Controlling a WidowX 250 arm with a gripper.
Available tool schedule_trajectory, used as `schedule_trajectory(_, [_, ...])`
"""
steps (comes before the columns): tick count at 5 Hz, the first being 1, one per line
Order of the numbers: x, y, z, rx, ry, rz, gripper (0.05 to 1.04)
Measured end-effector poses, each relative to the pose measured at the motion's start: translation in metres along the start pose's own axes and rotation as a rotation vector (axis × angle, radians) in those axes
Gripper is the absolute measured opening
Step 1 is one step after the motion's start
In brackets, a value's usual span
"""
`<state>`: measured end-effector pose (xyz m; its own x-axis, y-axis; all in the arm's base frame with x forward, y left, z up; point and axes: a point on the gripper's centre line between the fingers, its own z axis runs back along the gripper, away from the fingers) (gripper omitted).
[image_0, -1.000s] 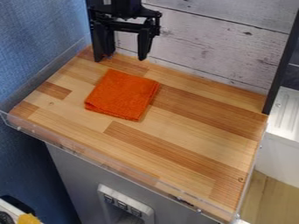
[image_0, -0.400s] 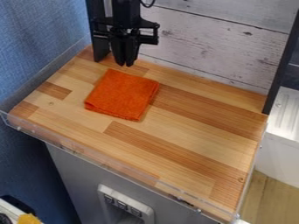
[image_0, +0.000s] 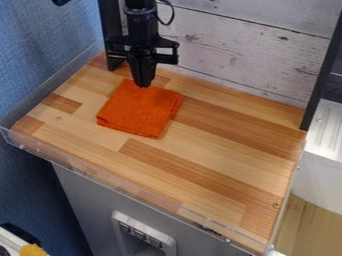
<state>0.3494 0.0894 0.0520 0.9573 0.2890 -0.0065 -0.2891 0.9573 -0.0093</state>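
- Hanging down in front of the white plank wall, the pincer has its tips at the back edge of the orange cloth.
- The pincer is clenched, its tips together; whether it nips any cloth, I cannot tell.
- The cloth lies folded into a rough square on the left back part of the wooden worktop.
- A clear rim runs along the worktop's front.
- A blue wall stands to the image's left, a white unit to its right.
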Motion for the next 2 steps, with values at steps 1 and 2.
schedule_trajectory(1, [0.002, 0.000, -0.012, -0.004, 0.005, 0.006, 0.059])
schedule_trajectory(2, [0.006, 0.000, -0.023, -0.002, 0.002, 0.010, 0.058])
